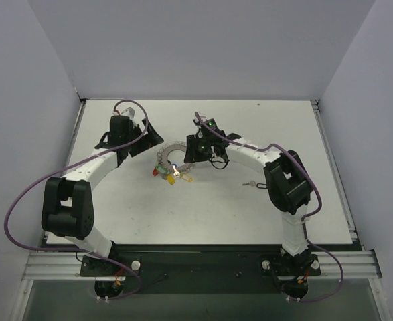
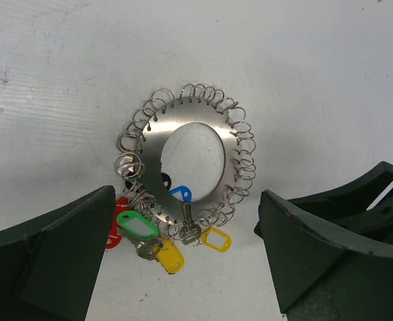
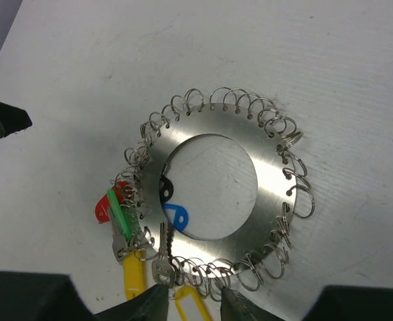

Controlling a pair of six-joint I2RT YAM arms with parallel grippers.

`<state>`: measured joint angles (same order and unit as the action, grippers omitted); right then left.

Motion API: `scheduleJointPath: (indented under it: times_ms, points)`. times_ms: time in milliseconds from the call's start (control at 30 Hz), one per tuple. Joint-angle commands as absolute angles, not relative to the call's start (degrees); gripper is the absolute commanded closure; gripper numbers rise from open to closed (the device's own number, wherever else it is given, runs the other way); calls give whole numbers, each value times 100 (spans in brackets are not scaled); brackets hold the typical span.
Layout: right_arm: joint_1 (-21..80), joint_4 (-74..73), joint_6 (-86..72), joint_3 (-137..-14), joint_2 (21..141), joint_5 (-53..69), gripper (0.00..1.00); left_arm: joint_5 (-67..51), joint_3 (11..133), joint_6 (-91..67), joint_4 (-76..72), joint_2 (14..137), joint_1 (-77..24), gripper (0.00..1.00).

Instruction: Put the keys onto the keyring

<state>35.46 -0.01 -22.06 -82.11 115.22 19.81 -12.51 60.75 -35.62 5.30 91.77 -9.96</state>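
Note:
The keyring (image 2: 228, 155) is a flat silvery disc with a big hole and small wire loops round its rim, lying flat on the white table; it also shows in the top view (image 1: 168, 155) and the right wrist view (image 3: 276, 175). Keys with a green tag (image 2: 137, 224), yellow tags (image 2: 169, 257), a red tag (image 2: 118, 231), a blue tag (image 2: 181, 194) and a black tag (image 2: 164, 179) hang on its loops. One loose key (image 1: 252, 183) lies to the right. My left gripper (image 2: 183, 267) is open and empty just short of the ring. My right gripper (image 3: 193, 301) hovers over the rim, its jaws a narrow gap apart above a yellow tag (image 3: 195, 313).
The white table (image 1: 203, 214) is boxed in by grey walls at the back and both sides. Its black front rail (image 1: 196, 261) carries both arm bases. Purple cables loop off each arm.

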Motion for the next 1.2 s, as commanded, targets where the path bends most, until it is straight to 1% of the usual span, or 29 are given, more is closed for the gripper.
scheduleJointPath:
  times_ms: [0,100,167,567,1167]
  points:
    - [3612,70,-2118,-8472,11759,2188,72,-1371,6021,-3577,193,9141,-923,3]
    - [3612,62,-2144,-8517,11865,2206,76,-1432,5977,-3595,150,9149,-879,2]
    - [3612,44,-2162,-8534,11918,2180,77,-1450,5959,-3612,141,9158,-853,2]
    - [3604,18,-2171,-8490,11997,1881,74,-1547,5880,-3647,79,9149,-800,3]
    - [3577,114,-2188,-8499,12322,2285,74,-1600,5845,-3691,79,9193,-756,3]
